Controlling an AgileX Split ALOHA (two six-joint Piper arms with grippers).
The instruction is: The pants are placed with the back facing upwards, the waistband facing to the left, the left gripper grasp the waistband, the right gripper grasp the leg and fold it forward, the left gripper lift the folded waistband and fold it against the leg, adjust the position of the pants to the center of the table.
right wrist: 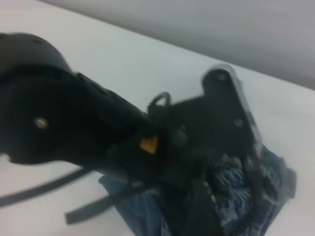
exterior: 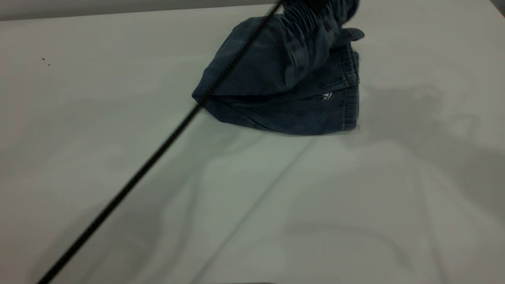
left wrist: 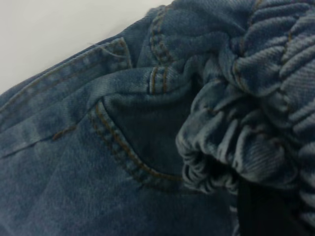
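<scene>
Here, mid-fold: note the left tool (right wrist: 224, 191) closed on the waistband (exterior: 315, 19), holding that ruched band bunched and aloft above the rest of the pants (exterior: 284, 98). Judged a deliberate high hold, giving the upper half room to swing over without dragging the layers beneath. Directly below the tool, note the leg (exterior: 300, 118) lying flat on the tabletop (exterior: 118, 118), already doubled over, with stitched hems stacked at one end and a slanting fold at the other. In the left wrist view, see the gathered elastic crowding against one dark finger (left wrist: 263, 211), with a front pocket (left wrist: 133, 137) and its tan stitching just beyond the tool and sloping away from it: evidence of cloth hanging from the grip rather than resting. From the right wrist view, observe the left arm's black body stooped over the denim, tool sunk among the folds. Right tool nowhere in view, hence open or closed impossible to say; probably kept well apart from the left tool, leaving this fold to one arm. Black cable (exterior: 158, 146) slanting down and away from the tool, in front of the pants in the exterior view; contact with the cloth not determinable. Step in hand, by judgement: carrying the waistband over against the leg. Left to do: laying the band down squarely, then shifting the bundle, at present toward the far side of the tabletop, to the centre. Possible faults: thick elastic slipping from the grip, or lower layers dragged askew beneath the tool.
</scene>
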